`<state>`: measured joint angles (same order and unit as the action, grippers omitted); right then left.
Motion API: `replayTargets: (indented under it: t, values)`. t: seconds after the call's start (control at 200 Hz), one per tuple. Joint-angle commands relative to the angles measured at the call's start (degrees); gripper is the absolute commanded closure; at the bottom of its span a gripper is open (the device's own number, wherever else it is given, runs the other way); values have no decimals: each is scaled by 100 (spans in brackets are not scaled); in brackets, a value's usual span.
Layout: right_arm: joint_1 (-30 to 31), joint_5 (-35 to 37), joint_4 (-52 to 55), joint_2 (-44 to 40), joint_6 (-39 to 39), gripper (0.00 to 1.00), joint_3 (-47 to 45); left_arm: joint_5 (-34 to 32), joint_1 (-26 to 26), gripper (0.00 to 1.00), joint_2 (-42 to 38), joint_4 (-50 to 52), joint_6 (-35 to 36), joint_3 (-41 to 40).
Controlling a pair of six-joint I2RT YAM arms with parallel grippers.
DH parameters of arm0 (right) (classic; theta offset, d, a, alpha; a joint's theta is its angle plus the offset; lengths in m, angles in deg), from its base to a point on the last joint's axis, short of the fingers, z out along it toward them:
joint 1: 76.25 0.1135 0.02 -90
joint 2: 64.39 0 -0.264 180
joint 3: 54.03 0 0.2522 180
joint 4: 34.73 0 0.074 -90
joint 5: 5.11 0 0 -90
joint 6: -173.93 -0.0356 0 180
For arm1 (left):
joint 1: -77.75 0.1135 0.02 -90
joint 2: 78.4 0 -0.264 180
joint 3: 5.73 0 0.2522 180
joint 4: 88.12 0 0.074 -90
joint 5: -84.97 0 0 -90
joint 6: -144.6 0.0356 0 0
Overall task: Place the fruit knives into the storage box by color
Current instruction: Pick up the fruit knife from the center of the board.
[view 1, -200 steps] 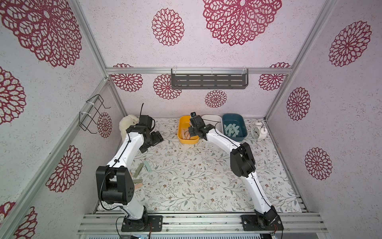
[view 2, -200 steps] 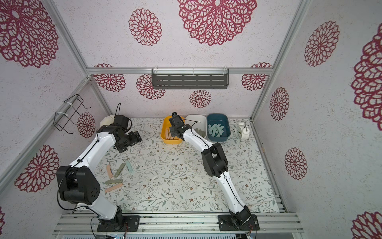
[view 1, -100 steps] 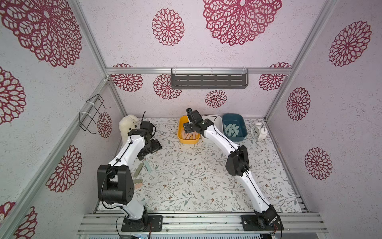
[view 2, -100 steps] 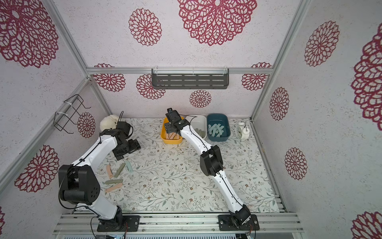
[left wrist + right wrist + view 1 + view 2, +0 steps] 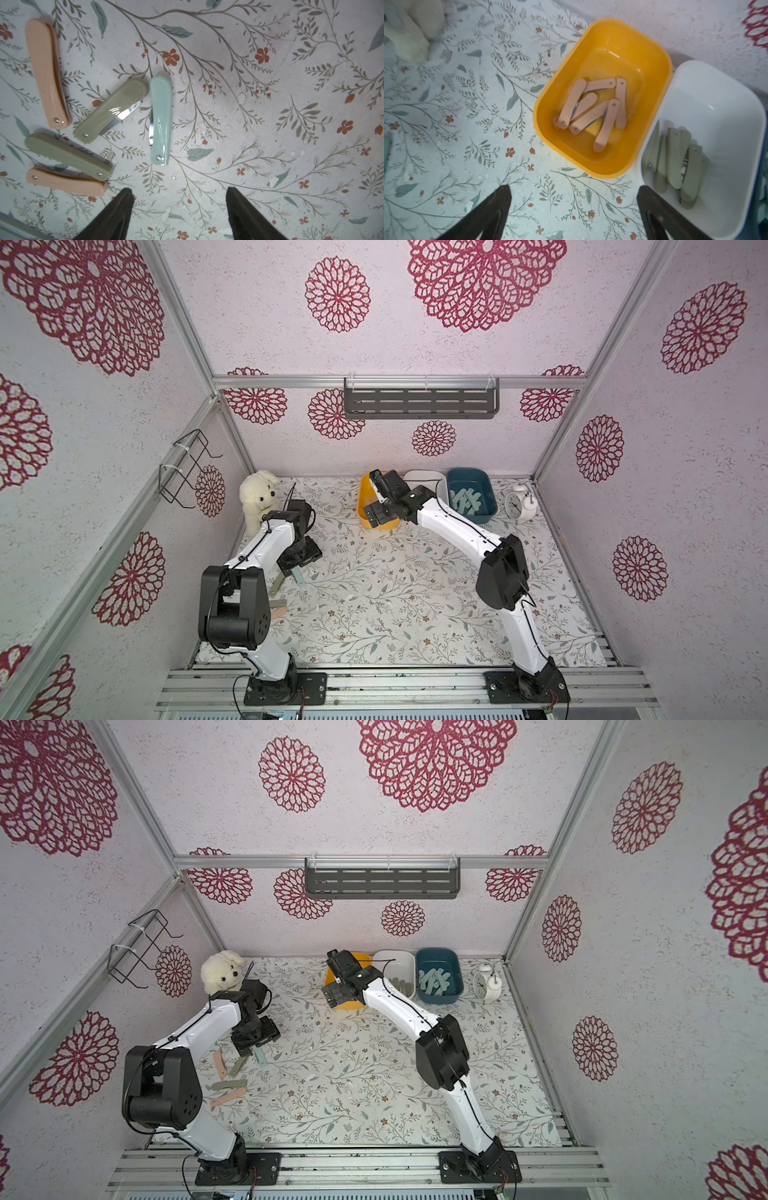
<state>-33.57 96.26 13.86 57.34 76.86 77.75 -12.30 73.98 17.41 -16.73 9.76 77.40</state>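
Three tubs stand in a row at the back wall of the desk point(image 5: 270, 128). In the yellow tub point(image 5: 604, 35) we count at least six pink knives point(image 5: 591, 116), lying across each other on its floor. Just beside it, the white tub point(image 5: 720, 87) holds a heap of olive-green knives point(image 5: 675, 162), gathered toward one side. The dark blue tub point(image 5: 469, 477) is next in the row and holds the mint knives point(image 5: 467, 502).

The right fingers point(image 5: 488, 214) are wide apart with nothing between them. They hang above the desk, near the yellow tub and the white tub.

Five knives lie loose on the desk, close together: one loose mint knife point(image 5: 161, 120), two loose olive-green knives point(image 5: 112, 108) and two loose pink knives point(image 5: 46, 72). The left fingers point(image 5: 116, 214) are apart and empty, above the desk near the loose mint knife.
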Motion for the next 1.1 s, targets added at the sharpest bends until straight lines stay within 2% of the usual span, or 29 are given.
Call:
replayTargets:
  t: [0.0, 0.145, 0.26, 0.415, 0.62, 0.746, 0.916, 1.096]
  values:
    - [-84, -5, -711, -1058, 106, 1, -745, -71, 98, 26, 134, -339, 2, -22]
    - [-99, -291, -1354, -1845, -21, 1, -2184, 529, 434, 31, 187, -876, 171, -269]
    - [-128, -587, -1833, -2252, -195, 1, -3003, 391, 611, 32, 208, -885, 345, -311]
    - [-152, -746, -2013, -2390, -260, 1, -3375, 506, 755, 32, 414, -1127, 402, -491]
    - [-240, -912, -2035, -2365, -232, 1, -3372, 646, 729, 35, 752, -1411, 317, -624]
    - [-282, -929, -2041, -2382, -254, 1, -3460, 589, 736, 45, 911, -1476, 292, -685]
    - [-339, -908, -2054, -2426, -301, 1, -3583, 600, 729, 64, 1014, -1524, 273, -674]
    - [-339, -922, -2013, -2383, -348, 1, -3629, 748, 581, 73, 941, -1553, 291, -707]
